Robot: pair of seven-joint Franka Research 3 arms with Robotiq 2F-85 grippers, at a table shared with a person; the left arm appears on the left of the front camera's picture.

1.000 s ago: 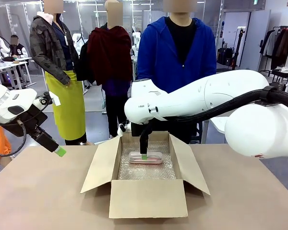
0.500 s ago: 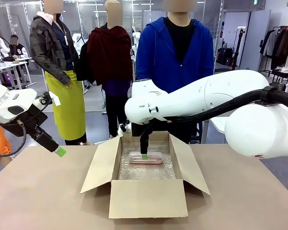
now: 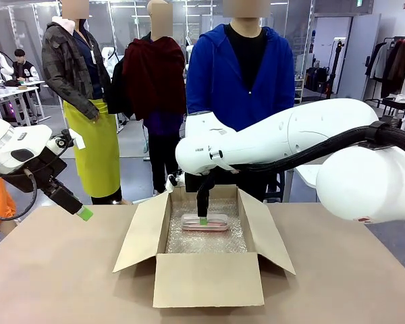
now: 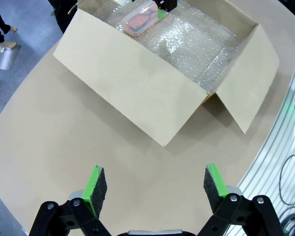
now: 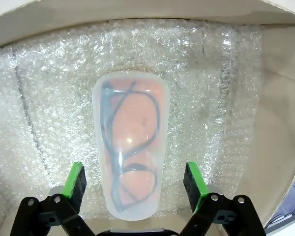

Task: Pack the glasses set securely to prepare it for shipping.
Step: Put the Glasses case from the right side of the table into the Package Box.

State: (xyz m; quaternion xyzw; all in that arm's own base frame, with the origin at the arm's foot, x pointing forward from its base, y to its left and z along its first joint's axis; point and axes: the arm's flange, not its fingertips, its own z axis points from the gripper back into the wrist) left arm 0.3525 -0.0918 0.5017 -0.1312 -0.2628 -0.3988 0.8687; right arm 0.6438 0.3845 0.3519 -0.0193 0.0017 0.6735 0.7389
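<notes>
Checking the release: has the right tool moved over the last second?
No. Right tool keeps its spot over the pink glasses case, judged against the cardboard box.

In the front view, the near wall of the cardboard box (image 3: 208, 280) hides the front strip of the bubble wrap (image 3: 209, 244). The right gripper (image 3: 202, 220) covers the middle of the pale pink case (image 3: 217, 224), and at that size what lies inside the case cannot be made out. The right arm (image 3: 290, 138) hides the hands of the person (image 3: 239, 74). In the left wrist view, the top edge and a finger of the right gripper cut off one end of the case.
</notes>
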